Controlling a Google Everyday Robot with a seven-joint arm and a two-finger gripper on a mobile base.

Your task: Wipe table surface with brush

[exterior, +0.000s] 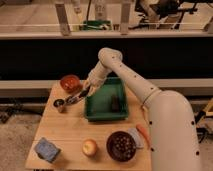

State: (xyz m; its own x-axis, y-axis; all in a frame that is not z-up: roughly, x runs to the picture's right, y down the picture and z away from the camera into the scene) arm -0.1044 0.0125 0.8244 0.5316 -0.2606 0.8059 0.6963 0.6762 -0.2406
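The table surface (pixel 70 127) is a pale wood top in the lower middle of the camera view. My gripper (pixel 84 92) hangs just left of the green tray's left rim, over the table's back left part. It is shut on the brush (pixel 73 99), whose thin dark handle runs down and to the left from the fingers. Its pale head sits at or just above the wood, next to the small metal cup (pixel 59 105). I cannot tell whether the bristles touch the table.
A red bowl (pixel 70 82) stands at the back left. The green tray (pixel 102 116) holds a dark block (pixel 116 104). At the front are a blue sponge (pixel 47 149), a round fruit (pixel 90 147), a dark bowl (pixel 121 146) and an orange carrot (pixel 142 134).
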